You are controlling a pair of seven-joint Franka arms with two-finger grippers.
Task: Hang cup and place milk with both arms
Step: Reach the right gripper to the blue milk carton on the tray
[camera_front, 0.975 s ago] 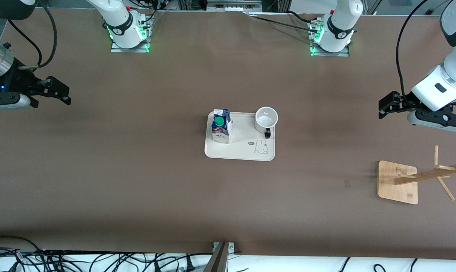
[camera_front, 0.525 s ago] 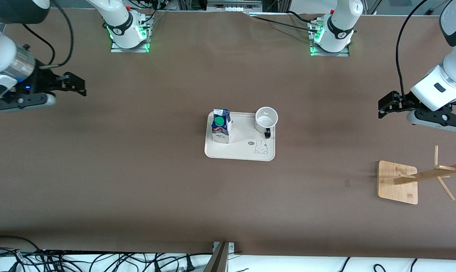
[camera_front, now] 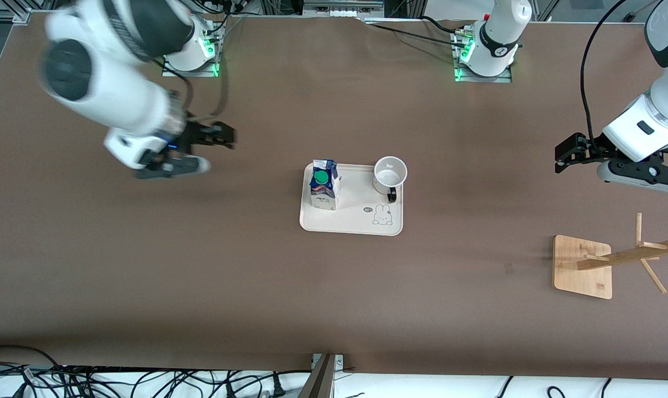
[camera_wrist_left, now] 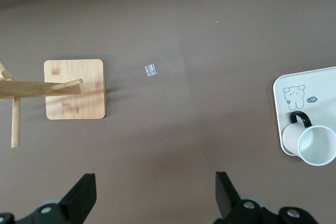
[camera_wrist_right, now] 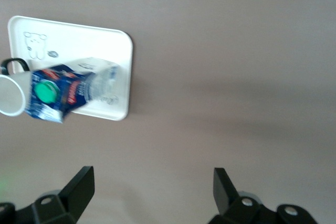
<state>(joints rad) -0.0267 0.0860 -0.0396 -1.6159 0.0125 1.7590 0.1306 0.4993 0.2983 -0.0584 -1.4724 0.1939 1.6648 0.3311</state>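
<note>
The milk carton (camera_front: pixel 324 185), blue and white with a green cap, stands on a cream tray (camera_front: pixel 350 224) at the table's middle. The white cup (camera_front: pixel 390 175) stands upright on the same tray, toward the left arm's end, black handle facing the front camera. My right gripper (camera_front: pixel 226 138) is open and empty over bare table between the tray and the right arm's end. Its wrist view (camera_wrist_right: pixel 152 182) shows the milk (camera_wrist_right: pixel 63 92) and the cup (camera_wrist_right: pixel 10 95). My left gripper (camera_front: pixel 559 157) is open and empty over bare table at the left arm's end. Its wrist view (camera_wrist_left: pixel 156 187) shows the cup (camera_wrist_left: pixel 315 144).
A wooden cup rack with a square base (camera_front: pixel 582 267) and a pegged post (camera_front: pixel 632 255) stands at the left arm's end, nearer to the front camera than the tray. It also shows in the left wrist view (camera_wrist_left: pixel 74 88). A small scrap (camera_wrist_left: pixel 150 70) lies on the table.
My right arm has swung in from the table's end toward the tray, its gripper still open. The left arm, milk and cup have not moved.
</note>
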